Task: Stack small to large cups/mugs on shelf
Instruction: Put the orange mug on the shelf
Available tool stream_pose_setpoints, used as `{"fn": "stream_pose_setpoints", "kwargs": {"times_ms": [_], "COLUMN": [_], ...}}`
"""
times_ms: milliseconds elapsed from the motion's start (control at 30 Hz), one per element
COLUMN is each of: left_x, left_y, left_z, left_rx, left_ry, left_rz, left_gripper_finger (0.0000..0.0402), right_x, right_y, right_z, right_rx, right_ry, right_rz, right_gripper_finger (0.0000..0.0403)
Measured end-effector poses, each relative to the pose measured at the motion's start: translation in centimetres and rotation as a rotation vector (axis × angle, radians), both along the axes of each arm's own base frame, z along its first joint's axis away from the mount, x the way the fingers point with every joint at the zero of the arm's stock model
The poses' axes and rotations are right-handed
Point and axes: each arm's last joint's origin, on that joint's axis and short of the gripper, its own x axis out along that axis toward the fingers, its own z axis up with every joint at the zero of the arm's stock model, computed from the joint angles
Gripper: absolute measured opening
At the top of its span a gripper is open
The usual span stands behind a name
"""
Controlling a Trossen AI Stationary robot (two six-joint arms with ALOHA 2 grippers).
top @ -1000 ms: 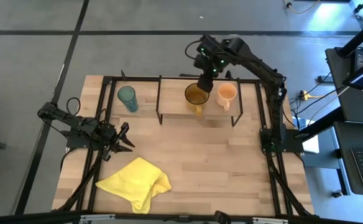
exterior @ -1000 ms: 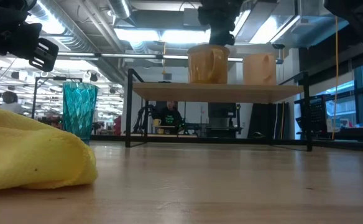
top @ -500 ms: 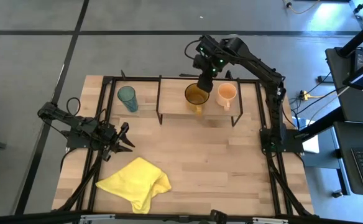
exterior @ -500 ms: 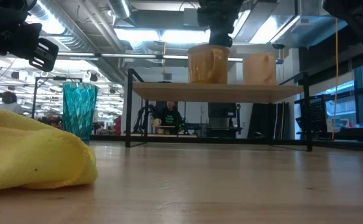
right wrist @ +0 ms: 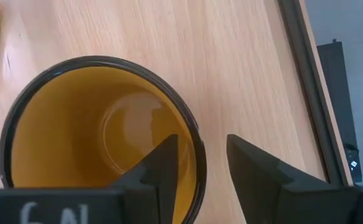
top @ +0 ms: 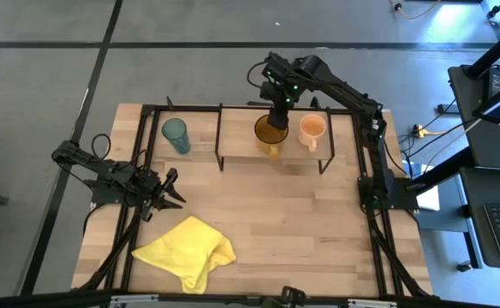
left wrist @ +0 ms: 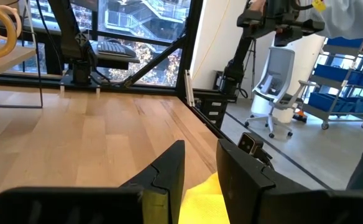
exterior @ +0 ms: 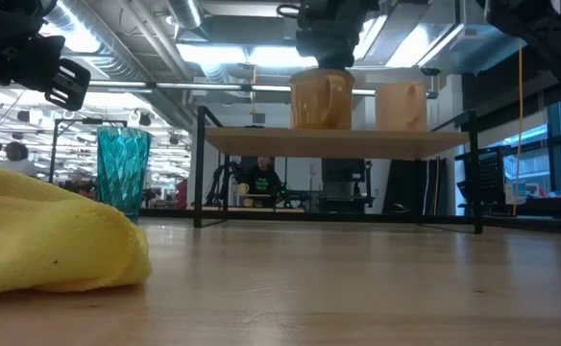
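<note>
Starting nearest the low camera: yellow cloth fills the foreground, teal tumbler stands upright on the tabletop behind it, off the shelf. This view shows the shelf plank raised on thin legs, with the amber mug and pale-orange mug both upright on top of it, side by side, apart.

High view gives the layout the low one lacks: left gripper sits idle over the table, just beyond the cloth's far corner, tumbler well beyond it near the black frame. Left wrist view shows its fingers with a narrow gap, nothing between them, a bit of cloth below.

Right gripper is over the far rim of the amber mug. From above, the mug lies directly under and slightly nearward of it; the pale-orange mug is just to its right side.

Right wrist view adds the detail: one finger hangs inside the amber mug's mouth, the other outside the wall, dark rim between them. Jaws are partly open, straddling the rim; can't tell contact, no squeeze visible.

A seated person shows in the room beyond, under the shelf line.
</note>
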Motion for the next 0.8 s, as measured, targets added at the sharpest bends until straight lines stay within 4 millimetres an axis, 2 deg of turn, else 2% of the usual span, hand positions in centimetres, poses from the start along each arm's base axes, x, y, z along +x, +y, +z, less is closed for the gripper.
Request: {"fn": "stream_pose_setpoints", "kwargs": {"times_ms": [300, 800], "left_x": [0.0, 0.0], "left_y": [0.0, 0.0], "left_z": [0.0, -0.01], "left_rx": [0.0, 0.0], "left_ry": [0.0, 0.001], "left_rz": [0.0, 0.0], "left_gripper_finger": [0.0087, 0.0087], "right_x": [-0.37, -0.43], "right_y": [0.2, 0.2], "right_z": [-0.19, -0.22], "right_rx": [-0.013, -0.059], "right_ry": [0.065, 0.097], "right_rz": [-0.014, -0.027], "right_gripper_finger": [0.0126, 0.0054]}}
